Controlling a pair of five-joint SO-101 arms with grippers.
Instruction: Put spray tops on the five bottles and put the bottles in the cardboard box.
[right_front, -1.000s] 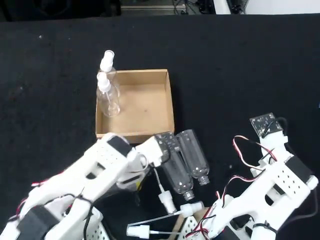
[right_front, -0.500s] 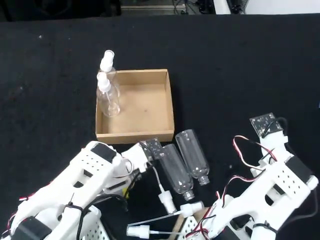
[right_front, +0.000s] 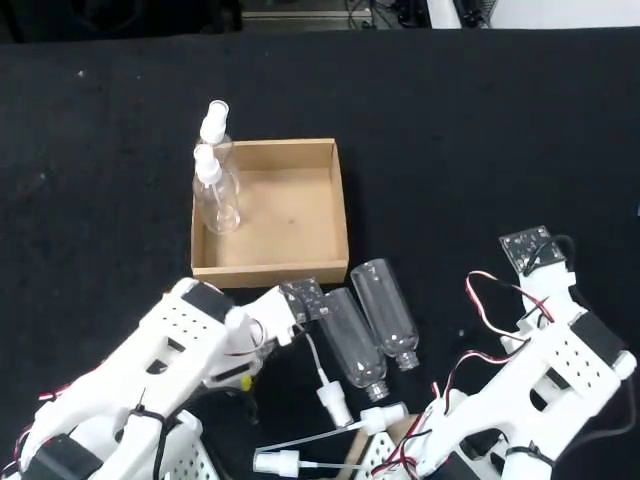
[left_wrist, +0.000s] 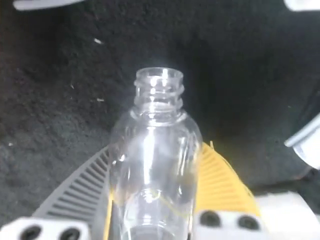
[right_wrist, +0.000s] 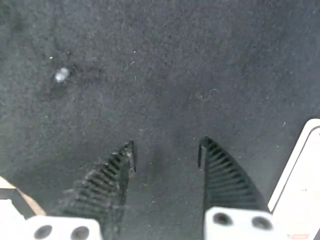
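A black cloth-covered table (right_front: 500, 120) runs out to every edge of the high view but the top one. A wide band of bare cloth is seen beyond the far wall of the square brown cardboard box (right_front: 265, 270), and another between its right wall and the white right arm (right_front: 545, 385).

The white left arm (right_front: 170, 350) is stretched from the near edge towards the box's front wall, and its wrist is just beside that wall.

Two clear plastic bottles with white spray tops (right_front: 217, 200) (right_front: 213, 125) are stood against the box's left wall; the rest of the box floor is bare cardboard.

Two uncapped clear bottles (right_front: 350, 340) (right_front: 387, 315) are laid side by side on the cloth, just in front of the box's near right corner. Their necks are turned to the near edge.

A fifth uncapped clear bottle (left_wrist: 152, 175) is clamped between the grey and yellow jaws of the left gripper (left_wrist: 157, 150), with its threaded neck past the tips.

The right gripper (right_wrist: 166, 145) is held with its black jaws apart over bare cloth, with nothing between them.

Three loose white spray tops with thin tubes (right_front: 333, 395) (right_front: 385, 415) (right_front: 275, 462) are scattered between the arms, near the table's front edge.
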